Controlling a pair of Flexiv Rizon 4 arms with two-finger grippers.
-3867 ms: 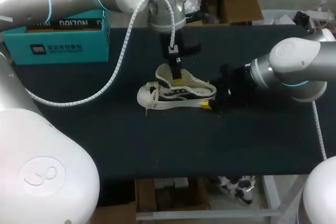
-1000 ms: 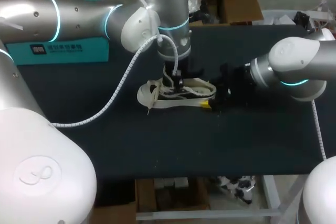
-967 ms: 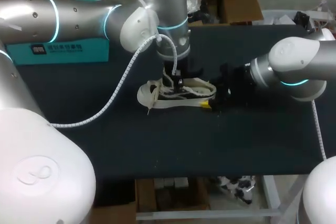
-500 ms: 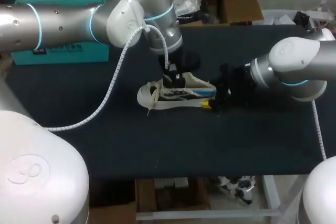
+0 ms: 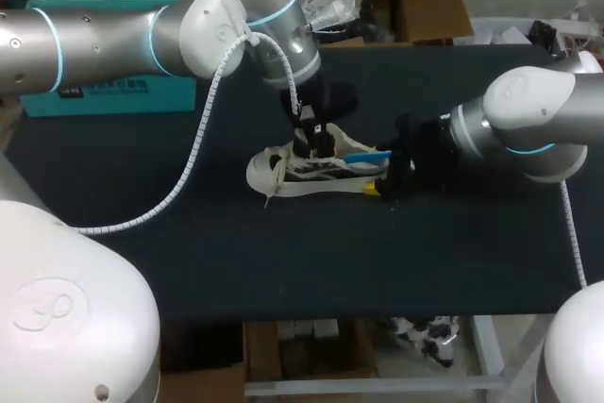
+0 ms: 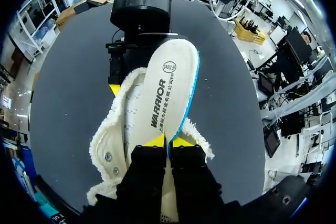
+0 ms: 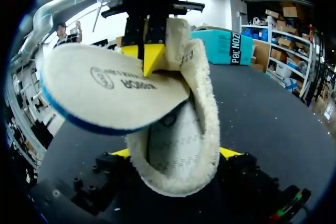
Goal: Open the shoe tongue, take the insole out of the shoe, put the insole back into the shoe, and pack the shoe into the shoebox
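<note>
A white fleece-lined shoe (image 5: 283, 169) stands upright mid-table. My left gripper (image 5: 310, 136) is shut on the cream insole (image 5: 357, 151), whose blue-edged heel end sticks up out of the shoe's opening. In the left wrist view the yellow tips (image 6: 169, 141) pinch the insole (image 6: 169, 87) above the shoe (image 6: 113, 145). My right gripper (image 5: 379, 186) holds the shoe's heel, its fingers wide on both sides (image 7: 176, 153) of the shoe (image 7: 178, 140). The insole (image 7: 105, 90) hangs over it, with the left gripper (image 7: 147, 53) above.
The teal shoebox (image 5: 104, 92) stands at the back left of the table, partly hidden by my left arm, and it also shows in the right wrist view as the teal shoebox (image 7: 231, 45). The dark table (image 5: 311, 261) lies bare in front of the shoe.
The left gripper has come down a little and swung back to the left, drawing the insole's heel end out of the shoe so that its blue edge shows. The right arm has not moved.
</note>
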